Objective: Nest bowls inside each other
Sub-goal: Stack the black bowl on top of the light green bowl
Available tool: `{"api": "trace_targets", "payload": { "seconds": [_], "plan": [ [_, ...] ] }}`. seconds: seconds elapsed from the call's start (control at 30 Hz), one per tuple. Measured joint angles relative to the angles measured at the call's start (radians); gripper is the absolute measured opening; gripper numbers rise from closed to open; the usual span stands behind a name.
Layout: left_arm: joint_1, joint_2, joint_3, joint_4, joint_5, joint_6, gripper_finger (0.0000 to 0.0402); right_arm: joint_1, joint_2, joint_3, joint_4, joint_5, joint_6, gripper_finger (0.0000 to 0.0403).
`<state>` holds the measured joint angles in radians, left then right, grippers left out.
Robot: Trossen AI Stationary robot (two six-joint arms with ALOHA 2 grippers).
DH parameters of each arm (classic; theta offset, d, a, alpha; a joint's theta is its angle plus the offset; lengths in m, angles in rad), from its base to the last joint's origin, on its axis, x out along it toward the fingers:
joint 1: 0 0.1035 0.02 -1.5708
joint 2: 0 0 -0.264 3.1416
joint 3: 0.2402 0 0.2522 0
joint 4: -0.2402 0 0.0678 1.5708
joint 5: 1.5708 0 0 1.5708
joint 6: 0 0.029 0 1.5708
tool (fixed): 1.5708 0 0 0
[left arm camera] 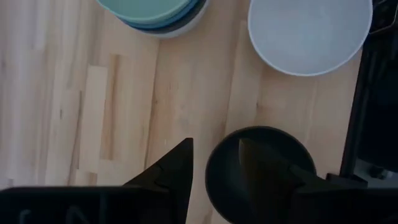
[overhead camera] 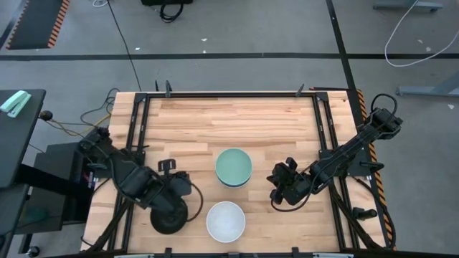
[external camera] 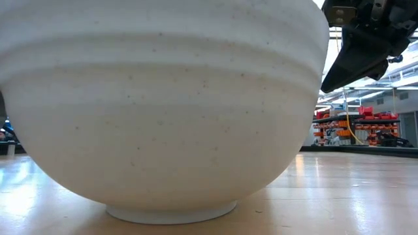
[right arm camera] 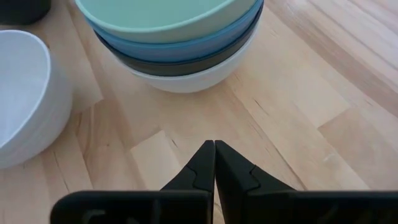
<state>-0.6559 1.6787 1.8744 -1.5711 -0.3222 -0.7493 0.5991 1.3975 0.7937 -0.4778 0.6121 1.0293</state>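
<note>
A stack of nested bowls stands mid-table, mint green (overhead camera: 233, 166) on top, then blue (right arm camera: 186, 46), black (right arm camera: 186, 64) and white (right arm camera: 193, 79) at the bottom. A single white bowl (overhead camera: 226, 221) rests on its foot near the front edge. To its left a single black bowl (overhead camera: 170, 221) sits on the table. My left gripper (left arm camera: 215, 144) hovers open above this black bowl (left arm camera: 292, 152), one finger over the inside and one outside the rim. My right gripper (right arm camera: 214, 146) is shut and holds nothing, to the right of the stack, pointing toward it.
Black frame rails (overhead camera: 140, 136) run along the table's left and right sides and the far edge. Bare wood lies behind the stack toward the far edge (overhead camera: 229, 115). The single white bowl (external camera: 163, 104) fills most of the low view.
</note>
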Motion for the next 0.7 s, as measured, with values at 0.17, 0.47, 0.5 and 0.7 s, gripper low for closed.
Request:
{"api": "trace_targets", "payload": {
  "seconds": [0.17, 0.47, 0.5, 0.7],
  "plan": [
    [-0.038, 0.0, 0.0, 0.0, -0.076, -0.035, 0.0137, 0.0, 0.0, 0.0, 0.006, 0.0, -0.001, 0.0016],
    [-0.033, -0.031, -0.204, -0.001, -0.06, -0.076, 0.0126, 0.0, 0.0, 0.0, 0.006, 0.0, -0.003, 0.0016],
    [-0.03, -0.037, -0.238, -0.002, -0.042, -0.079, 0.0126, 0.0, 0.0, 0.0, 0.006, 0.0, -0.003, 0.0016],
    [-0.028, -0.118, -0.45, 0.0, -0.018, -0.199, 0.0132, 0.0, 0.0, 0.0, 0.007, 0.0, -0.001, 0.0016]
  ]
}}
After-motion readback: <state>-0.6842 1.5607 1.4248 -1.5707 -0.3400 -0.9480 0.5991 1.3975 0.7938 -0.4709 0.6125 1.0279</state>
